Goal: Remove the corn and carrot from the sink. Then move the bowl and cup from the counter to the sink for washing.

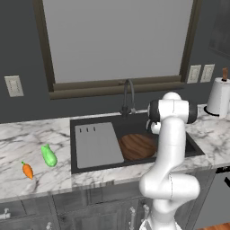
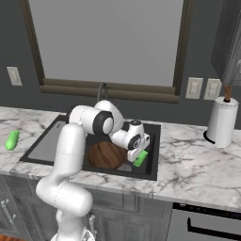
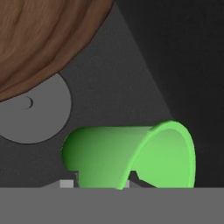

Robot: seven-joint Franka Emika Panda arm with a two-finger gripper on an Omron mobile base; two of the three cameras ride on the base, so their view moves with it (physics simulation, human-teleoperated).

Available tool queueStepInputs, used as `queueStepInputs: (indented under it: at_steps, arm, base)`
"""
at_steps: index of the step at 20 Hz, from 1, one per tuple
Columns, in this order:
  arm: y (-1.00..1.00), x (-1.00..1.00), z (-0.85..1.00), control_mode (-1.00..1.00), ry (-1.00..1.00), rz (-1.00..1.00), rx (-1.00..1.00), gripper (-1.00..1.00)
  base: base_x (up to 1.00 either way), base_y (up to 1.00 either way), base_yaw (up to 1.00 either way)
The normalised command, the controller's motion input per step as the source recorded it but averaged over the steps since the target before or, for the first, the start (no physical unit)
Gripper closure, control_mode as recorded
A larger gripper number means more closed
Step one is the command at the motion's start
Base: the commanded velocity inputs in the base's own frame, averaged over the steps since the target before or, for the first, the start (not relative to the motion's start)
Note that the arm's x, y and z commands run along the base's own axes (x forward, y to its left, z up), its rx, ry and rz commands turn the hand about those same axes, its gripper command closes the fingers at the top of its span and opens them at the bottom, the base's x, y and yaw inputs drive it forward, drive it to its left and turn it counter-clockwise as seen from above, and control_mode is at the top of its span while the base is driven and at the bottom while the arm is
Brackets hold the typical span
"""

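Note:
The green cup hangs tilted at the tip of my gripper, low in the right part of the black sink. In the hand view the cup lies on its side between my fingertips, and the gripper is shut on it above the sink floor and round drain. The brown wooden bowl rests in the basin beside the cup, also visible as the bowl. The green corn and orange carrot lie on the marble counter left of the sink.
A dark curved faucet rises behind the basin. A paper towel roll stands on the counter at the far right. The grey drainboard covers the sink's left part. My arm hides the basin's right side in the left base view.

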Motion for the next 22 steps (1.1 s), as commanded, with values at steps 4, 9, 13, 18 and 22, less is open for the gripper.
queueStepInputs:
  at_steps: [4, 9, 13, 18, 22]
  arm:
    - [0.00, -0.34, -0.41, -1.00, -0.03, 0.00, 0.00, 1.00]
    - [0.06, -0.42, -0.42, -1.00, -0.07, 0.00, -0.01, 1.00]
    - [0.13, -0.37, -0.42, -1.00, -0.06, 0.00, -0.01, 1.00]
    - [0.16, -0.35, -0.46, -1.00, -0.04, 0.00, -0.02, 1.00]
    - [0.18, -0.24, -0.46, -1.00, -0.01, 0.00, -0.03, 1.00]
  base:
    - [0.00, 0.00, 0.00]
    - [0.00, 0.00, 0.00]
    - [0.00, 0.00, 0.00]
    - [0.00, 0.00, 0.00]
    - [0.00, 0.00, 0.00]
